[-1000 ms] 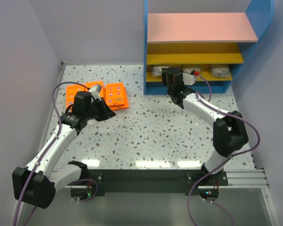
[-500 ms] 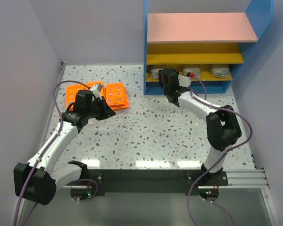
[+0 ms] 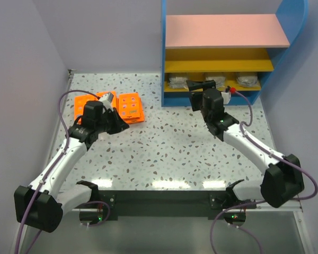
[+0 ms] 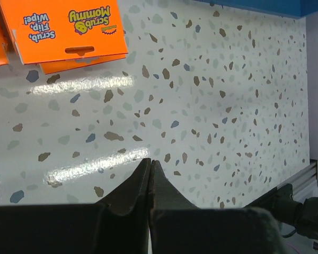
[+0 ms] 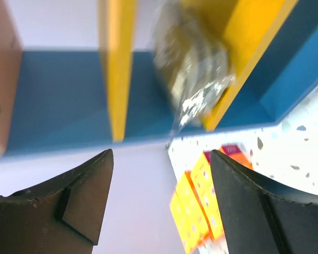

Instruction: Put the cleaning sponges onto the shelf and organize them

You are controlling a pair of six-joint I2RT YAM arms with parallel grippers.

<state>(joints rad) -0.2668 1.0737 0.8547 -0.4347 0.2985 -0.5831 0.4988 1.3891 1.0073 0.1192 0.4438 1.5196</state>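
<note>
Top external shows the orange packs (image 3: 130, 107) lying on the table (image 3: 175, 143) left of the shelf (image 3: 225, 30), none boarded yet by the look of it, while wrapped pads (image 3: 177, 80) sit on the lower yellow board (image 3: 252, 87). Your left gripper (image 4: 149, 172) is pinched closed on nothing just beside the packs, and your right gripper (image 5: 160, 154) is spread wide and empty at the shelf's front, facing a pad. The packs lie flat and overlapping, so a shallow pinch may shove them or lift two, and the right fingers so near that board could knock a pad askew.
</note>
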